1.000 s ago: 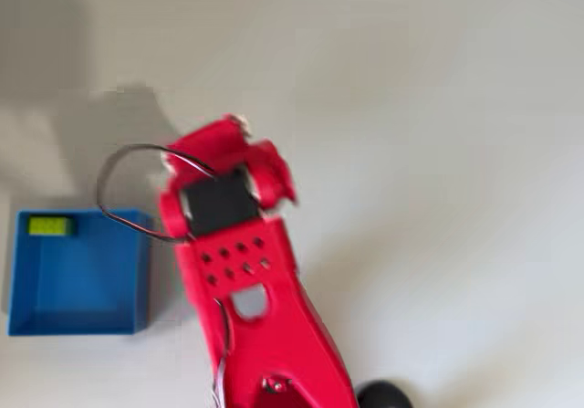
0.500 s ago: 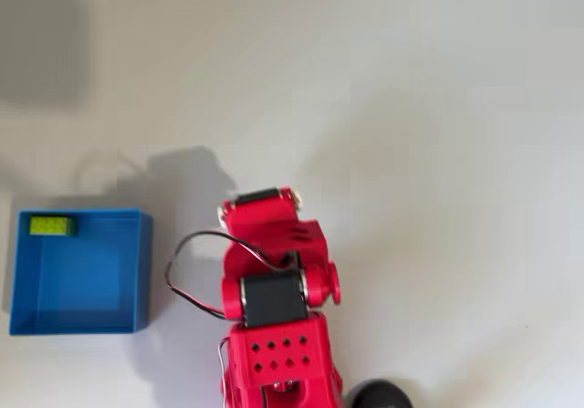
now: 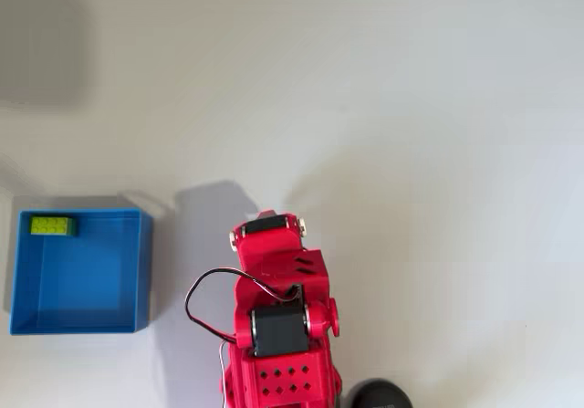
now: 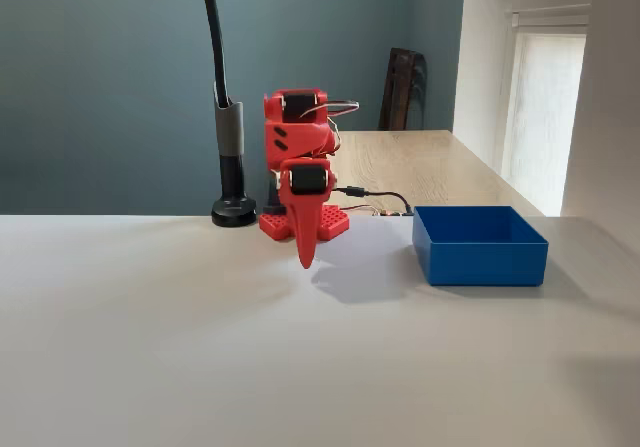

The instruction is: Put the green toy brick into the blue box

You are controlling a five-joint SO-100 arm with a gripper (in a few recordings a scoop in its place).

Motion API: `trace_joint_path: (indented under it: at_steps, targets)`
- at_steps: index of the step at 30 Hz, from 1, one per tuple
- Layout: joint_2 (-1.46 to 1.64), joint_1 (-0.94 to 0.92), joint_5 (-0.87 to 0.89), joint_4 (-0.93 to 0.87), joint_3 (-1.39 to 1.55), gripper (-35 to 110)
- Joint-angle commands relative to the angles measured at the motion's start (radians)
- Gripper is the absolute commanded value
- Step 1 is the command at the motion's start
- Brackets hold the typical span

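Overhead view: brick (image 3: pixel 53 226) lies in box (image 3: pixel 80 321)'s far-left corner; claw (image 4: pixel 306 257) closed, empty; task looks done, nothing left.

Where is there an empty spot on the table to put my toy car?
The white table is bare above and right of the red arm. It is crowded at lower left: the blue box holding the green toy brick, near the arm.
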State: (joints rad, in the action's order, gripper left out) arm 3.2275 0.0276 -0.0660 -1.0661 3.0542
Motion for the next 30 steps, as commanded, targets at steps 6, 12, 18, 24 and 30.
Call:
trace_joint_path:
  at_steps: [6, 12, 18, 24, 30]
  targets:
    - [0.038, -0.009, 0.003, 0.026, 0.018, 0]
    - [0.038, -0.011, 0.005, 0.026, 0.018, 0]
    - [0.040, -0.011, 0.003, 0.026, 0.018, 0]
    - [0.040, -0.011, 0.003, 0.026, 0.018, 0]
    - [0.040, -0.011, 0.003, 0.026, 0.018, 0]
